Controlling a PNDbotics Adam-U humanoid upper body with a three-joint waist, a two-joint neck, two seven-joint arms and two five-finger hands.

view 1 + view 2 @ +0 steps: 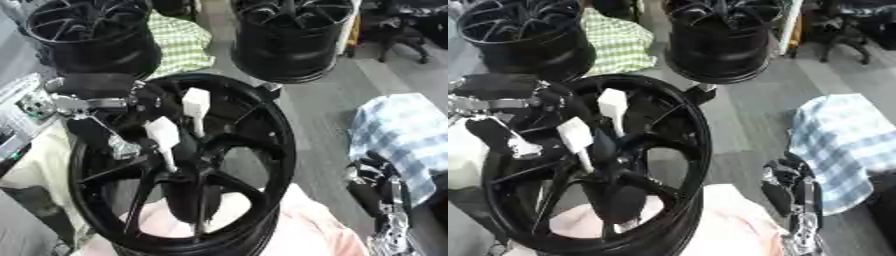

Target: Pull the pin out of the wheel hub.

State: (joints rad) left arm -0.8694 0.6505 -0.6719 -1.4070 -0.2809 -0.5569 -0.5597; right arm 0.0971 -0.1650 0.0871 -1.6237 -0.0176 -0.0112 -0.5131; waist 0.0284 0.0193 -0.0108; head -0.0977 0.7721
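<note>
Our left hand (131, 107) reaches into the black wheel hub (262, 165), fingers curled beside two white pins (194, 107); whether they pinch one we cannot tell. Our right hand (381, 192) rests low right. We read no writing.

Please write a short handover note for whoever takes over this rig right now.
Left hand: reaching inside the near wheel hub, fingers around the white pins; whether it grips one cannot be told.
Right hand: idle at lower right beside a blue checked cloth; its state is unclear.
Two white pins stand in the hub's centre.
Done: the reach. Left: grasp a pin and pull it out.
</note>
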